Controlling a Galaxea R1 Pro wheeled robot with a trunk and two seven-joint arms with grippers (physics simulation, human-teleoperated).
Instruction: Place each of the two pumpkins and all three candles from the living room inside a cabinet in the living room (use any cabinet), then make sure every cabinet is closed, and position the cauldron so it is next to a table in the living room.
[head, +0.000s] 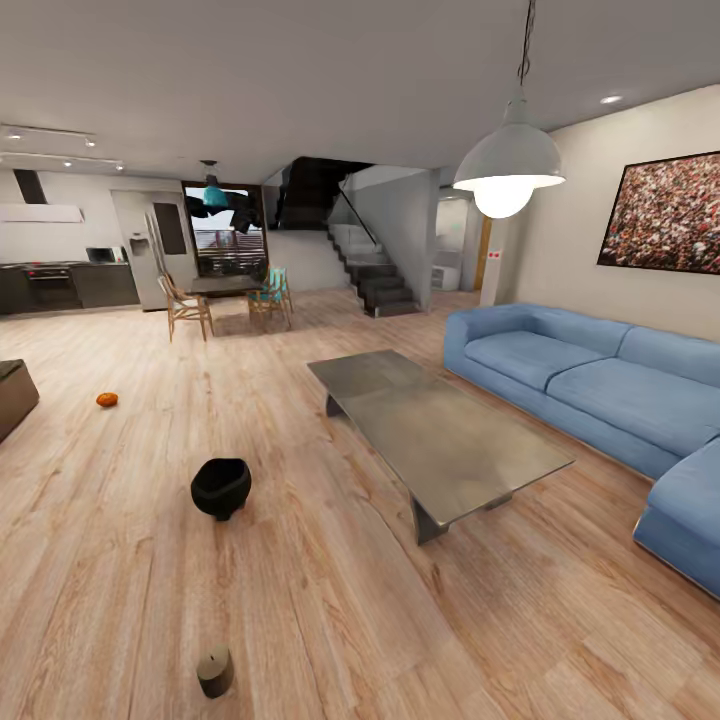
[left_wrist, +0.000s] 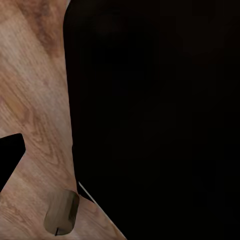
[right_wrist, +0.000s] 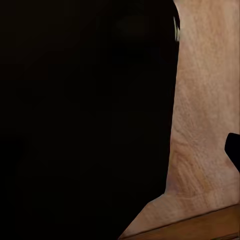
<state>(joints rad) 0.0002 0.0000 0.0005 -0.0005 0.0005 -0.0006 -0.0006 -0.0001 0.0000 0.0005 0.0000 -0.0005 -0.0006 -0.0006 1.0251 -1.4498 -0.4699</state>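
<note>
While the wood floor (head: 300, 600) stretches ahead, task things lie scattered.
Squat orange pumpkin (head: 107, 399) at ten o'clock, matte black bulbous cauldron (head: 220, 487) beside, stubby grey-brown candle (head: 215, 671) at seven o'clock, grey brushed-metal coffee table (head: 440, 435) centre-right. Gripper states: cannot tell.

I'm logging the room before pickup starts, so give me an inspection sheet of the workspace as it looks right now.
Surface: wood plank floor; grey metal coffee table with a bare top.
Job's things: black cauldron upright on the floor, apart from the table's left side; one orange pumpkin on the floor farther left; one grey-brown candle standing upright on the floor nearest the camera; dark cabinet corner at the left edge.
Clutter: nothing seen.
Grippers: state cannot be told from the wrist views.
Cables: nothing seen.
Surroundings: blue sofa, pendant lamp, dining table with chairs, staircase, kitchen behind.
</note>
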